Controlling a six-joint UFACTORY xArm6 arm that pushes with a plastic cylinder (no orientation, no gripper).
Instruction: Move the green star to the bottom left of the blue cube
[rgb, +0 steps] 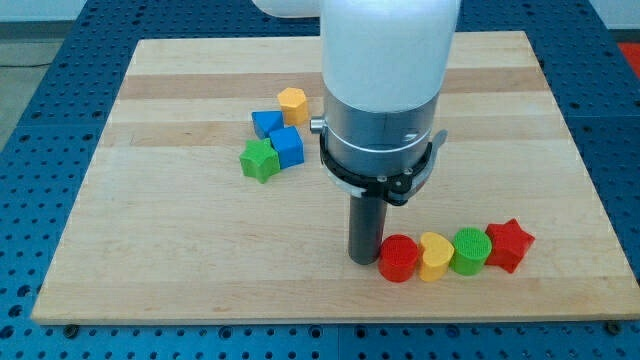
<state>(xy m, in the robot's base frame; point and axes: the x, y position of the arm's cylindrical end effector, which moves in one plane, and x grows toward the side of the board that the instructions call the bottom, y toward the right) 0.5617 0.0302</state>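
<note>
The green star (259, 159) lies left of centre on the wooden board, touching the lower left side of the blue cube (287, 146). A second blue block (266, 123) sits just above them and a yellow hexagon (292, 101) above that. My tip (362, 258) is on the board well to the right of and below the green star, right next to the left side of the red cylinder (399, 258).
A row runs along the view's bottom right: the red cylinder, a yellow heart (435, 256), a green cylinder (470, 249) and a red star (509, 244). The arm's white body (385, 70) covers the board's top centre. The board's bottom edge (330, 318) is close below the row.
</note>
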